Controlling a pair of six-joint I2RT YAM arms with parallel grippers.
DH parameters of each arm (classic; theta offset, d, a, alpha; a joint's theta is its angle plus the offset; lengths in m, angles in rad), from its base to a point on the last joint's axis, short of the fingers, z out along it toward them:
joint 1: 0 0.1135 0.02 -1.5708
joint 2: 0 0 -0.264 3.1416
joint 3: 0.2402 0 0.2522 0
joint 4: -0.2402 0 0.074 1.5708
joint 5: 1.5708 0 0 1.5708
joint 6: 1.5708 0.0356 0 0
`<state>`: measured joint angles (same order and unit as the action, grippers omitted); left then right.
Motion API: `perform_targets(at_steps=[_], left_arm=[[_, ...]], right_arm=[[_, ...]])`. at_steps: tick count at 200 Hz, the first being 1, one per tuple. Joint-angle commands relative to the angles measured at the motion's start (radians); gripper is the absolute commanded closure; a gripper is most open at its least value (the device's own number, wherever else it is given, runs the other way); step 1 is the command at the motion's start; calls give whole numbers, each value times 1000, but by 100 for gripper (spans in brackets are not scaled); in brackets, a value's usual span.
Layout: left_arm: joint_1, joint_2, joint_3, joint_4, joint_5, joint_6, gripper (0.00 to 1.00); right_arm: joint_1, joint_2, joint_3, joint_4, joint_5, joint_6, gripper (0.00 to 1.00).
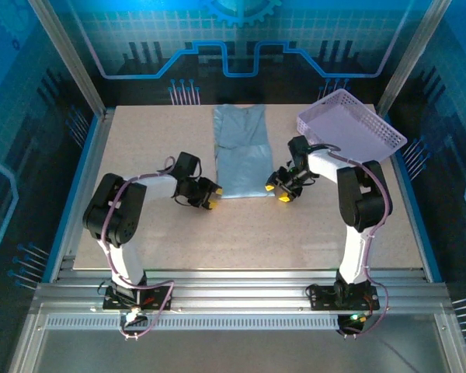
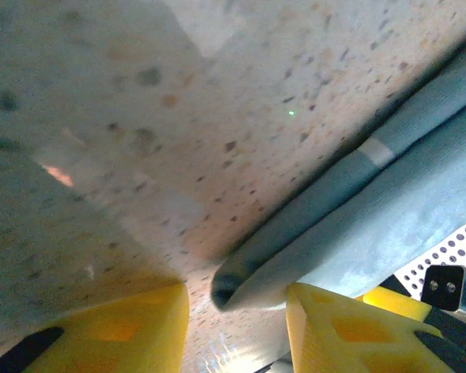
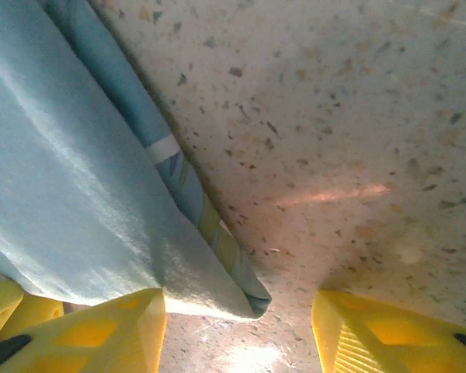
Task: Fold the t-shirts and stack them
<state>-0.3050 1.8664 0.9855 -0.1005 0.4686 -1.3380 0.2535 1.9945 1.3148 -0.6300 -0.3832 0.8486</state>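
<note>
One pale grey-blue t-shirt (image 1: 241,151) lies folded into a long strip in the middle of the table. My left gripper (image 1: 210,196) is low at its near left corner. In the left wrist view that folded corner (image 2: 311,249) sits between the yellow fingers of the left gripper (image 2: 237,311), which is open, with a gap on each side. My right gripper (image 1: 278,190) is at the near right corner. There the t-shirt (image 3: 70,194) ends in a point between the spread fingers of the right gripper (image 3: 239,315), nearer the right finger. Neither gripper pinches the fabric.
A lavender lattice basket (image 1: 349,124) stands tilted at the back right, over the right arm, and its wall (image 2: 458,249) shows past the shirt in the left wrist view. Bare speckled tabletop (image 1: 241,241) stretches in front of the shirt.
</note>
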Motion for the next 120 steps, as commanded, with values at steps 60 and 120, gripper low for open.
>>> perform_targets(at_steps=[60, 120], left_arm=[[-8, 78, 90, 83, -46, 23, 100], [-11, -74, -21, -45, 33, 126, 100]], right_arm=[[26, 106, 102, 31, -8, 94, 92], [42, -39, -6, -22, 47, 83, 100]])
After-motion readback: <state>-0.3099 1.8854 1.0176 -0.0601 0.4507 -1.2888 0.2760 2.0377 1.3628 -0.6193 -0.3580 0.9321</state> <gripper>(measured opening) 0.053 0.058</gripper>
